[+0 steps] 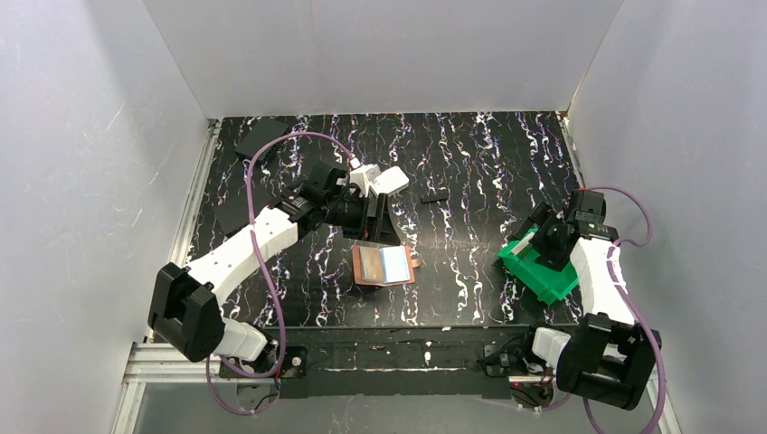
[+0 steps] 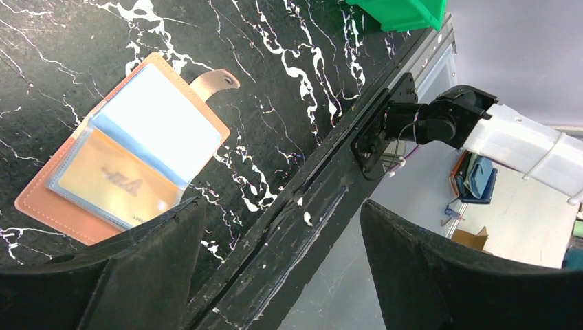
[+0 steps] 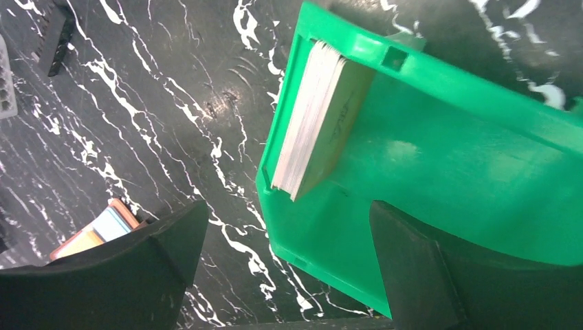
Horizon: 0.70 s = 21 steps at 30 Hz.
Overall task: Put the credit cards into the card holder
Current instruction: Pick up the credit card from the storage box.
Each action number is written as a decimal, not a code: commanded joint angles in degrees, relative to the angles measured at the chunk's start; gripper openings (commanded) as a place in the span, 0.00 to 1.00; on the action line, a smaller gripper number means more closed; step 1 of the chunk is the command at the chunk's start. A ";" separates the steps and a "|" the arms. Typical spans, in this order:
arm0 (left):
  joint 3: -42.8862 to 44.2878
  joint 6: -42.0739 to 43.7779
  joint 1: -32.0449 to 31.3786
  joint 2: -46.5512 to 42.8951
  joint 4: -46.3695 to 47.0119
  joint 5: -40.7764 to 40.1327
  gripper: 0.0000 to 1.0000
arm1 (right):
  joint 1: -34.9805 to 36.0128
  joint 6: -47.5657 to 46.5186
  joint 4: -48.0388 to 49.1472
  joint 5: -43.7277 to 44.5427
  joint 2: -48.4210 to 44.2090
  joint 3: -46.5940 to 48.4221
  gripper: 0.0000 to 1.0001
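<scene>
Lying open centrally on the table (image 1: 470,181), the card holder (image 1: 384,265) looks soft, floppy; pin one cover; credit cards (image 3: 309,120), likely stiff and slippery, stand in the green bin (image 3: 447,158) at right; left hand (image 2: 280,206) and right hand (image 3: 289,206) gape empty.

The light is bright and even, with soft shadows. The holder (image 2: 130,148) shines white with glare. The close fingers (image 2: 137,275) look dark and blurry.
</scene>
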 commanded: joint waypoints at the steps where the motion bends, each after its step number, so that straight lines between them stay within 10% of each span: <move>1: -0.30 2.34 0.01 0.27 0.59 2.87 0.82 | -0.22 3.99 8.33 -4.20 0.66 -1.69 0.96; 21: -0.13 4.32 0.09 0.29 -0.83 1.65 0.83 | -0.19 6.63 20.66 -3.25 5.39 -8.41 0.95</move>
